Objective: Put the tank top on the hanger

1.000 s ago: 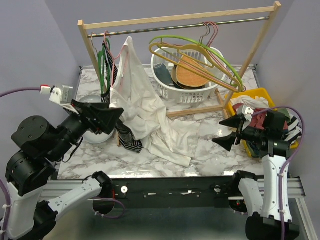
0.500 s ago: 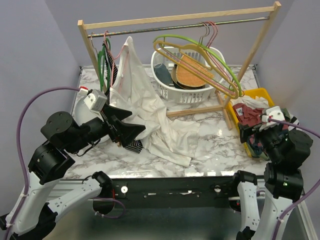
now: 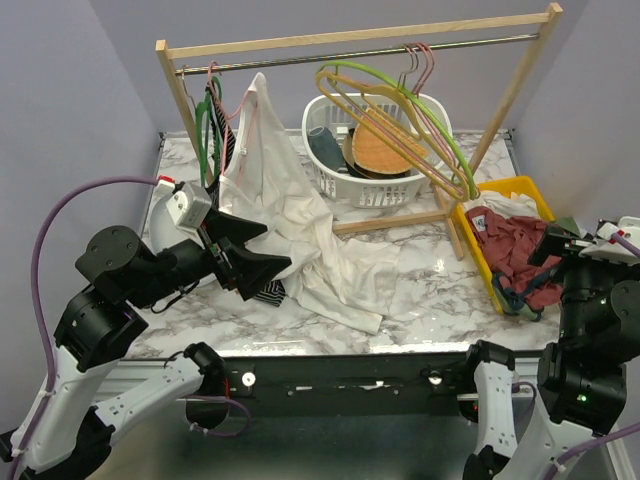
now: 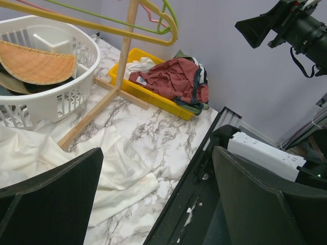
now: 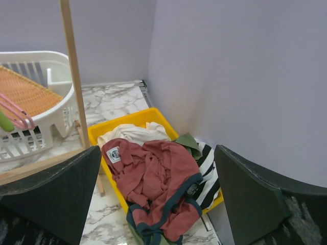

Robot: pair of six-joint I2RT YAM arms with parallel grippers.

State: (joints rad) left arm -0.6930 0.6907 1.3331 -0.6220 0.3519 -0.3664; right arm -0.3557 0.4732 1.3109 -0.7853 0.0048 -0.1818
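The tank top [image 3: 290, 215] hangs by its upper part at the hanger [image 3: 240, 106] on the left end of the wooden rack [image 3: 360, 38], and the rest spills onto the desk [image 3: 430, 290] under the rack. The left tool [image 3: 262, 247], jaws apart and empty, hovers before the rack's left post. The right tool [image 5: 158, 199], jaws apart, is beyond the rack's right foot.

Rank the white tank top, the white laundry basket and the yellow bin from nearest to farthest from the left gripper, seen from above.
From the left gripper:
1. white tank top, right beside it, in the middle.
2. white laundry basket, farther back, centre.
3. yellow bin, far right side.
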